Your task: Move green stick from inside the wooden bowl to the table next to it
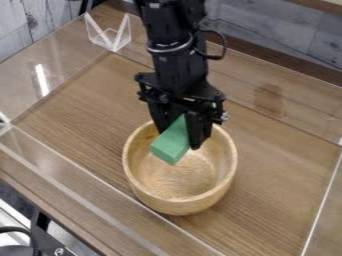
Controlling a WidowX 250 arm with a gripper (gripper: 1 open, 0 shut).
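Observation:
The green stick [173, 141] hangs tilted, its lower end just above the inside of the wooden bowl [147, 190]. My gripper [182, 126] is shut on the stick's upper end, the black fingers pointing down over the bowl's far half. The light tan bowl sits on the brown wood-grain table [94, 105] near the front. The stick's top is hidden between the fingers.
Low clear acrylic walls [54, 165] edge the table at the front, left and right. A clear folded bracket [107, 35] stands at the back left. Bare tabletop lies left, right and behind the bowl.

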